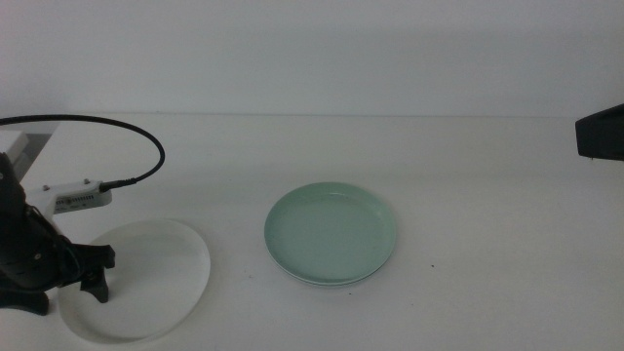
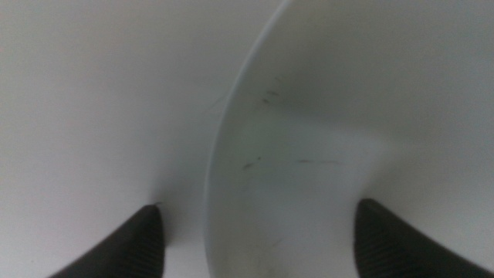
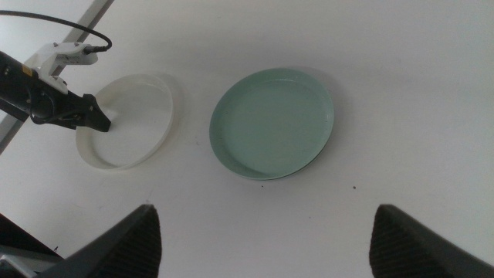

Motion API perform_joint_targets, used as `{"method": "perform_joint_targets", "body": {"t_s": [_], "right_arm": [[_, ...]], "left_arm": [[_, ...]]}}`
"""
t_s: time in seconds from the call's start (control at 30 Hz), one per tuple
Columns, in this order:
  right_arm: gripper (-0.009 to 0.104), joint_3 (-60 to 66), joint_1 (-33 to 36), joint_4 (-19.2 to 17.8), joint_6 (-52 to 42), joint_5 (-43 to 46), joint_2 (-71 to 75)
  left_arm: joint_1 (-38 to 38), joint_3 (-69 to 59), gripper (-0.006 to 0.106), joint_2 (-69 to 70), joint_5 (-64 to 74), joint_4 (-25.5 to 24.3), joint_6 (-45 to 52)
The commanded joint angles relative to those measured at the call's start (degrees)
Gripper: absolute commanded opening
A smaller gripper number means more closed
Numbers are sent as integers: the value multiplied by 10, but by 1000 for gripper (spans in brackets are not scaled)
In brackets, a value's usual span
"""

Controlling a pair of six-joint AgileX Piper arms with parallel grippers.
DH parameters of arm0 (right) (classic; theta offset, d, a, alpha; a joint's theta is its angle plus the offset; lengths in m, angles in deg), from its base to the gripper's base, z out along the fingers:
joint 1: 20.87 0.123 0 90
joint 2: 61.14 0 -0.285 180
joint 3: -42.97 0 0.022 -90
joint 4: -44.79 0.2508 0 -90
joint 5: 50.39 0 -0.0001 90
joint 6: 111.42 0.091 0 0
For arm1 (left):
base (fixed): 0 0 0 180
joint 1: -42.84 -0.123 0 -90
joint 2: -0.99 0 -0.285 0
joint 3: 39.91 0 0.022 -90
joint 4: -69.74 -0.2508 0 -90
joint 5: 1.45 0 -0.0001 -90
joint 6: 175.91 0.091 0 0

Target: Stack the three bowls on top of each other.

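Observation:
The white bowl [image 1: 146,273] lies on the table at the left. My left gripper [image 1: 96,275] is open and straddles its left rim, one jaw outside and one inside; the left wrist view shows the rim [image 2: 220,154] running between the jaws of the left gripper [image 2: 262,247]. The mint green bowl [image 1: 330,232] lies in the middle of the table. A thin pale rim [image 1: 322,284] shows under its front edge; the grey bowl is otherwise hidden. My right gripper [image 3: 270,247] is open and empty, high above the table, looking down on the green bowl [image 3: 272,122], the white bowl [image 3: 127,123] and the left gripper [image 3: 94,120].
The table is plain white with a white wall behind. A black cable [image 1: 117,122] loops above the left arm. A dark part of the right arm [image 1: 600,132] shows at the right edge.

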Motion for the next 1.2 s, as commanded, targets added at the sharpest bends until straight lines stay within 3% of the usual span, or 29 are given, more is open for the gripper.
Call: {"method": "perform_joint_targets", "body": {"t_s": [0.0, 0.1, 0.37, 0.63, 0.8, 1.17], "right_arm": [[88, 0, 0, -1, -2, 2, 2], [88, 0, 0, -1, -2, 2, 2], [88, 0, 0, -1, -2, 2, 2], [88, 0, 0, -1, -2, 2, 2], [88, 0, 0, -1, -2, 2, 2], [88, 0, 0, -1, -3, 3, 2]], "left_arm": [[0, 2, 75, 0, -4, 6, 0], [0, 2, 58, 0, -4, 6, 0], [0, 2, -2, -4, -7, 1, 0], [0, 38, -2, 81, 68, 23, -5], [10, 140, -2, 133, 168, 98, 20], [202, 335, -2, -37, 148, 117, 0]]}}
